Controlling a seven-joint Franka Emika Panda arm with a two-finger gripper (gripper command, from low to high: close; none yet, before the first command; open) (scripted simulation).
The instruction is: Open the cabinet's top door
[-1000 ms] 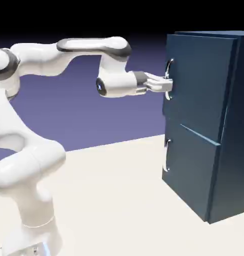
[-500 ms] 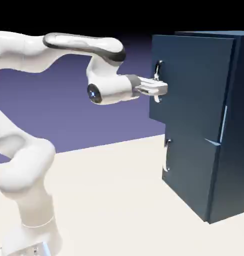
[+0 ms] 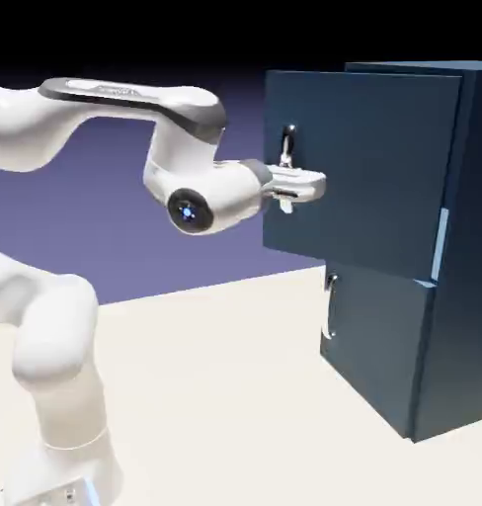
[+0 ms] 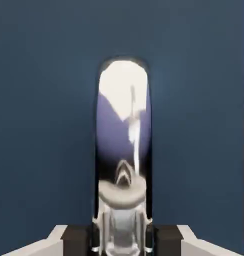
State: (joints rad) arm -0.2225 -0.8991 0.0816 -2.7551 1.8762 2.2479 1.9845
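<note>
The dark navy cabinet (image 3: 464, 296) stands at the exterior view's right. Its top door (image 3: 373, 168) is swung partly out from the cabinet front, its free edge toward the left. My gripper (image 3: 309, 185) is shut on the door's curved silver handle (image 3: 287, 146), whose upper end shows above the fingers. In the hand view the shiny handle (image 4: 123, 145) runs up the middle between my gripper (image 4: 122, 236) fingers, against the blue door panel (image 4: 44, 125) that fills the frame.
The shorter lower door (image 3: 375, 341) is flush with the cabinet, and its silver handle (image 3: 330, 308) sits by its left edge. The cream table (image 3: 215, 395) stretches in front of the cabinet. My arm's elbow and base rise at the left.
The top door has swung further out from the cabinet. My gripper has moved left and slightly down, still holding the handle.
</note>
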